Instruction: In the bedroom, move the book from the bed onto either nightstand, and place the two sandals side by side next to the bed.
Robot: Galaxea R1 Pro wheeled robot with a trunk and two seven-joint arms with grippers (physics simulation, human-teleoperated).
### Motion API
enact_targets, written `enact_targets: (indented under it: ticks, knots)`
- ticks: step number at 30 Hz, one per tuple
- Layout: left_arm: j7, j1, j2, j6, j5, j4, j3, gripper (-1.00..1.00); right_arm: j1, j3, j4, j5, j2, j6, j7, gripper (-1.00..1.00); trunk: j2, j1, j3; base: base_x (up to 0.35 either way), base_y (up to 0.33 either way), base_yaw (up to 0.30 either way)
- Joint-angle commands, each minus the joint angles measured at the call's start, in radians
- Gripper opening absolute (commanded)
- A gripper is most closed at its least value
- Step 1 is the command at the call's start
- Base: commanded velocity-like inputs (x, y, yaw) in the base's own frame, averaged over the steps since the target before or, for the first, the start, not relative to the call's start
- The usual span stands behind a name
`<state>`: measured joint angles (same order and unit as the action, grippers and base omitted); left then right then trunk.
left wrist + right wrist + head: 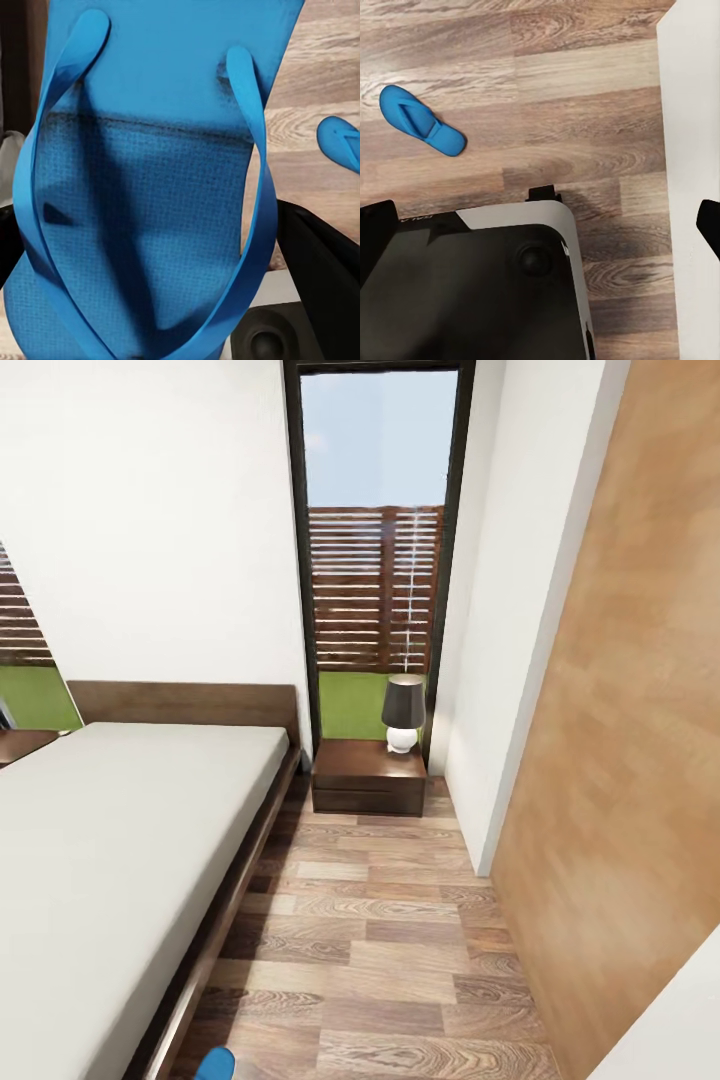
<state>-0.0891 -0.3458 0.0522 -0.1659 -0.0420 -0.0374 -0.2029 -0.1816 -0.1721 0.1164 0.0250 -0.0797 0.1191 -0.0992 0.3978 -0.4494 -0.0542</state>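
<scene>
**Sandal carried at the left hand, pairing step under way**

Sandal placement is the step in hand, by my reading. In the left wrist view a bright blue sandal (150, 187) sits hard up against the camera, sole and both straps facing it, clear of the floor; it looks carried by the left hand, the dark fingers showing at either side of it, though I cannot tell the clench for certain. Second sandal (421, 120) lies flat on the wood-plank floor (570, 67), just off the robot's base (472, 292), well apart from anything else. A sliver of blue at the bottom edge of the head view (215, 1064) sits beside the bed frame.

Bed (110, 860) runs along the left, mattress bare where it shows; no book visible on it. Nightstand (368, 775) stands at the headboard end, lamp (403, 712) on top, below the tall window.

Right hand: one dark finger at each side of the frame, wide open with nothing between them.

Next move, as I judge it: lower the carried sandal to the floor alongside the loose one, toes matched, close to the bed.
</scene>
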Motion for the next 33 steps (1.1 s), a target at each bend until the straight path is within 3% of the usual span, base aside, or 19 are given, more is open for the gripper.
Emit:
enact_targets:
  ticks: [1, 10, 25, 33]
  knots:
    - [-0.004, -0.001, 0.000, -0.003, -0.003, 0.001, -0.009, -1.00, -0.001, -0.007, -0.001, 0.003, 0.000, 0.004, -0.007, 1.00, 0.002, -0.001, -0.002, 0.000, 0.000, 0.000]
    - [-0.004, -0.001, 0.000, -0.003, -0.002, 0.001, -0.009, -1.00, -0.001, -0.006, -0.001, 0.003, 0.000, 0.004, -0.006, 1.00, 0.002, -0.001, -0.002, 0.000, 0.000, 0.026]
    - [-0.003, -0.001, 0.000, -0.003, -0.002, 0.001, -0.009, -1.00, -0.001, -0.006, -0.001, 0.003, 0.000, 0.004, -0.006, 1.00, 0.002, -0.001, -0.007, 0.058, -0.064, 0.244]
    - [-0.004, -0.001, -0.001, -0.003, -0.002, 0.002, -0.009, -1.00, -0.001, -0.006, -0.001, 0.003, 0.000, 0.004, -0.007, 1.00, 0.002, -0.001, -0.008, -0.052, -0.060, 0.082]
